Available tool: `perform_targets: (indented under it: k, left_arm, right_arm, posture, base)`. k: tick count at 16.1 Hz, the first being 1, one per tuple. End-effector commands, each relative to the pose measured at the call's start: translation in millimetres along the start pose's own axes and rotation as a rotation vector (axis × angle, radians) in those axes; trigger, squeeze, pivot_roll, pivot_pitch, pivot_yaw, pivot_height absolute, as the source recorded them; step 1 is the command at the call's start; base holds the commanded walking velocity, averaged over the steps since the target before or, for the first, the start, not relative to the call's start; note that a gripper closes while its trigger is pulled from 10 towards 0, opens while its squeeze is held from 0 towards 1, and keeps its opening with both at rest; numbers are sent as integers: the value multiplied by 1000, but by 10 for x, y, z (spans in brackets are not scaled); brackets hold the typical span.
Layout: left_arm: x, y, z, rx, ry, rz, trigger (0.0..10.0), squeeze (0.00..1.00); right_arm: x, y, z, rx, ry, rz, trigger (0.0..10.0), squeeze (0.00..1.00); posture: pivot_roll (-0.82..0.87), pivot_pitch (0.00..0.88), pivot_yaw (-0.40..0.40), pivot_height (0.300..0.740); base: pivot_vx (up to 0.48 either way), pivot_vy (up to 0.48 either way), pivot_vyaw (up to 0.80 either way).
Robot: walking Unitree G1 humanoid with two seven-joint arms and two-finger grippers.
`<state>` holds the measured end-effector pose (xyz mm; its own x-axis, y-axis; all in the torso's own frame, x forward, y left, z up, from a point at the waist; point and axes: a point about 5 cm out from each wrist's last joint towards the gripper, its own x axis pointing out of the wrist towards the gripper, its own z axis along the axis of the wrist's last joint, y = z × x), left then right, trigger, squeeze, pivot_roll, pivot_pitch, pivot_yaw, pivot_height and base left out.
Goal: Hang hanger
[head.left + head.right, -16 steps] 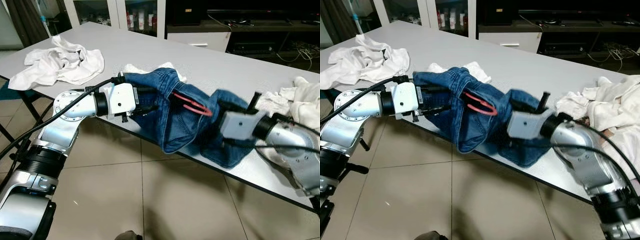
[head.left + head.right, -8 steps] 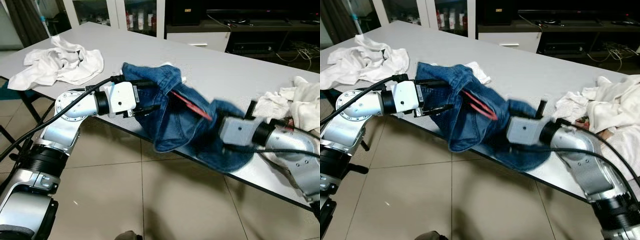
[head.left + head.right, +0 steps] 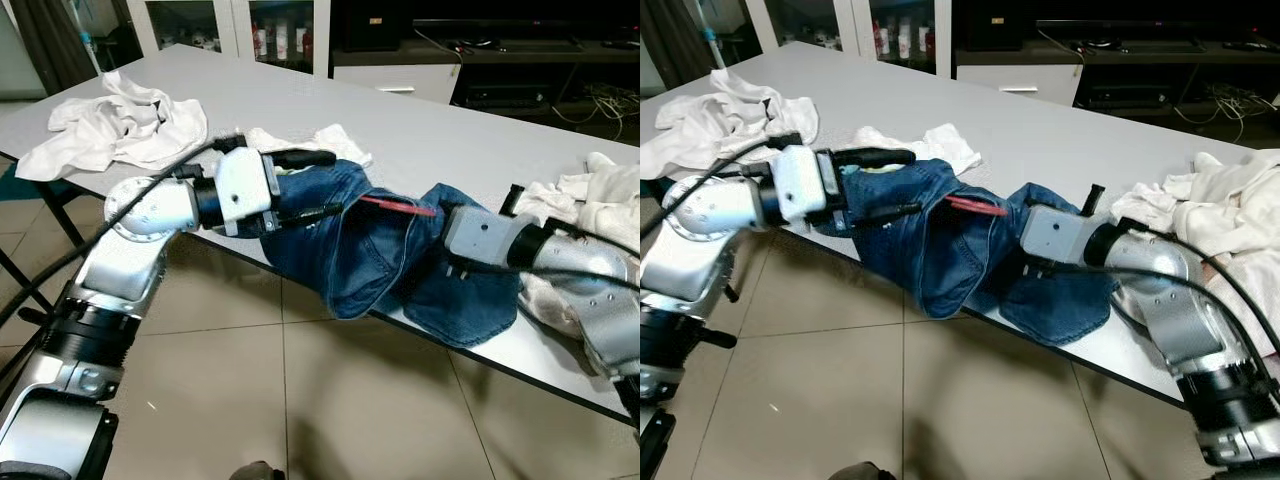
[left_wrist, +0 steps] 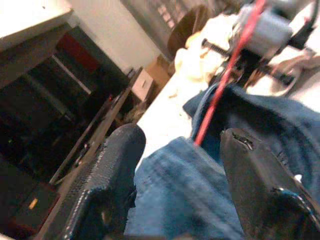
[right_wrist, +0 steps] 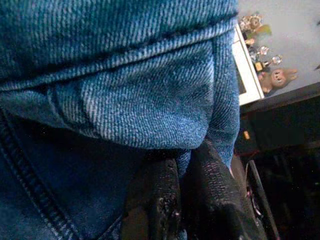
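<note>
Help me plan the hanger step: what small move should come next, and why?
Probably close the left gripper on the jeans waistband: its fingers stand open around the denim, while the right gripper pinches the other side and the red hanger lies between them.

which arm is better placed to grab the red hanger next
Probably the left. The left claw is open, over the jeans with the red hanger straight ahead. The right claw is shut, buried in denim.
</note>
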<state>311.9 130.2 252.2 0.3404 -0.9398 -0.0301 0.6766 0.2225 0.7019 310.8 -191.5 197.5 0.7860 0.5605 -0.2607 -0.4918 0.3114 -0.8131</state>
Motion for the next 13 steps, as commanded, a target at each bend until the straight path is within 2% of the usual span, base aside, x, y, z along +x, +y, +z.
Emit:
perform_targets:
  k: [1,4,7,8,10,13]
  left_arm:
    - [-46,25,41,-3,-4,0,10000,0]
    - [-109,64,58,-1,14,29,10000,0]
    - [-173,115,71,8,36,50,10000,0]
    - [-230,177,96,21,49,59,10000,0]
    - [-287,250,146,32,50,65,10000,0]
    - [-305,250,108,25,77,47,10000,0]
  right_arm:
    - [-37,-140,21,17,-4,-24,10000,0]
    - [-57,-351,78,90,-27,-63,10000,0]
    - [-86,-305,86,136,-34,26,10000,0]
    - [-118,-271,80,170,-35,87,10000,0]
    - [-162,-306,88,192,-42,128,10000,0]
    - [-214,-316,104,221,-68,184,10000,0]
  posture:
    - [24,0,7,723]
    - [26,0,1,723]
    - [25,0,0,723]
    - [23,0,1,723]
    - [21,0,3,723]
    - [24,0,2,723]
  base:
    - [0,0,0]
    - [0,0,0]
    - [0,0,0]
    - [0,0,0]
    - [0,0,0]
    - [0,0,0]
